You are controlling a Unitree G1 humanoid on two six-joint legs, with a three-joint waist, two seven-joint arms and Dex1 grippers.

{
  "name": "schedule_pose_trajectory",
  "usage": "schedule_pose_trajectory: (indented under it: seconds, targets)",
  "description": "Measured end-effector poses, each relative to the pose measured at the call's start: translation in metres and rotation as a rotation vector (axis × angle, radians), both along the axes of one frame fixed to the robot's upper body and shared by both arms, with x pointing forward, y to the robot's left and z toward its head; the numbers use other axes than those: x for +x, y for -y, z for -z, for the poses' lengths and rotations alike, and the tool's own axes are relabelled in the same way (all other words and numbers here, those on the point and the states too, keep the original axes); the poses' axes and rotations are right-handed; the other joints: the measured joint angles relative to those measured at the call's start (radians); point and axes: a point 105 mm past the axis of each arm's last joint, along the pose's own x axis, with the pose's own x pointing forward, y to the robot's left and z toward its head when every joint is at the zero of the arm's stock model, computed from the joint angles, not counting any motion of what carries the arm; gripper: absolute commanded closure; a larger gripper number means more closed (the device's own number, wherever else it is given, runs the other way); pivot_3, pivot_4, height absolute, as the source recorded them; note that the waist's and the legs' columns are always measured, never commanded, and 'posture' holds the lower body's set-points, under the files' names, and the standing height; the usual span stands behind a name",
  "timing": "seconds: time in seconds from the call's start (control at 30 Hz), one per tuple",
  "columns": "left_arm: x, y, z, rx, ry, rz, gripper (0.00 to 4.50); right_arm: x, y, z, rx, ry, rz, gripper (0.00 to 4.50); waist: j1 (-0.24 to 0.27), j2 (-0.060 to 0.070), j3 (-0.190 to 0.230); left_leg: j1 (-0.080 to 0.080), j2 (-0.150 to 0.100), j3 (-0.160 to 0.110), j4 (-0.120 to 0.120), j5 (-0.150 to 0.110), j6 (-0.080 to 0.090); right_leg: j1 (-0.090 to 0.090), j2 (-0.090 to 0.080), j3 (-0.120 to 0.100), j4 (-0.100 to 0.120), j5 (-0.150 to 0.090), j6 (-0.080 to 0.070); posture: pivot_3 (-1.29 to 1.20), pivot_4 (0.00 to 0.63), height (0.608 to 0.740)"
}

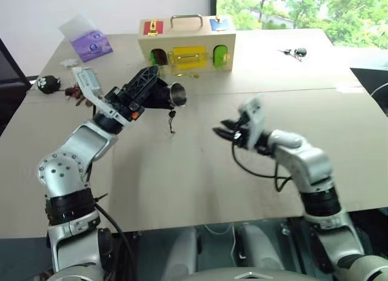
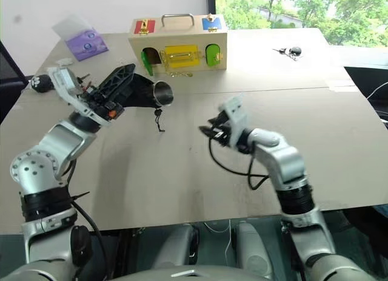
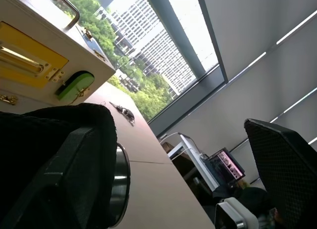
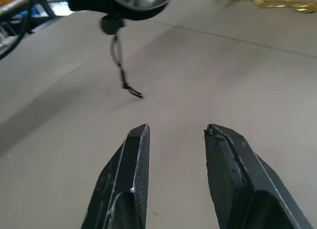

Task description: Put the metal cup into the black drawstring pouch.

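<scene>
Two grippers: both are seen above the tan table [image 1: 200,184], in the middle band of the head frames.
Left gripper [image 1: 159,90]: it is raised at centre left of the frame; its jaws are spread wide and only one finger is inside the black drawstring pouch [image 1: 156,96], which is held off the table.
Metal cup [image 1: 177,94]: it is seen sticking out of the pouch mouth, with its shiny rim turned toward the right of the frame; the rest of its body is covered by the black fabric.
Cord [image 1: 171,120]: a thin black cord with a small stopper is seen hanging down from the pouch, over the table.
Right gripper [image 1: 225,130]: it is placed right of centre, apart from the pouch; its two black fingers [image 4: 130,174] are parted with a gap between them, and nothing is gripped.
Wooden box [image 1: 187,48]: it is placed at the top centre, behind the pouch, with a metal handle and coloured doors.
Purple packet [image 1: 91,44]: it is lying at the upper left of the table.
</scene>
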Motion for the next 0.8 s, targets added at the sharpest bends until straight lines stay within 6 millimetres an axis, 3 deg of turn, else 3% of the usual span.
schedule_pose_trajectory:
  seconds: [0.3,0.43,0.53,0.67,0.8]
  targets:
    - [0.009,-0.001,-0.004,0.042,-0.045,0.034,0.0,0.013,-0.068,0.012,0.033,0.052,-0.069,2.69,0.003,-0.001,0.0,-0.001,0.0,-0.001,0.0,0.002,-0.004,0.0,-0.001,-0.001,-0.001,0.0,0.0,0.0,0.15,0.74]
    - [0.009,-0.004,0.0,0.057,-0.078,0.03,0.0,0.018,-0.076,0.028,0.003,0.042,-0.065,2.69,0.003,-0.001,0.0,-0.001,0.0,-0.001,0.0,0.002,-0.004,0.0,-0.001,-0.001,-0.001,0.0,0.0,0.0,0.15,0.74]
    - [0.009,-0.013,0.001,0.049,-0.1,0.011,0.0,0.024,-0.073,0.039,-0.014,0.028,-0.047,1.81,0.003,-0.001,0.0,-0.001,0.0,-0.001,0.0,0.002,-0.004,0.0,-0.001,-0.001,-0.001,0.0,0.0,0.0,0.15,0.74]
    - [0.007,-0.014,0.001,0.043,-0.107,0.02,0.0,0.03,-0.074,0.037,-0.02,0.056,-0.036,0.1,0.003,-0.001,0.0,-0.001,0.0,-0.001,0.0,0.002,-0.004,0.0,-0.001,-0.001,-0.001,0.0,0.0,0.0,0.15,0.74]
    - [0.006,-0.014,0.003,0.047,-0.12,0.024,0.0,0.037,-0.073,0.035,-0.017,0.066,-0.023,0.1,0.003,-0.001,0.0,-0.001,0.0,-0.001,0.0,0.002,-0.004,0.0,-0.002,-0.001,-0.001,0.0,0.0,0.0,0.15,0.74]
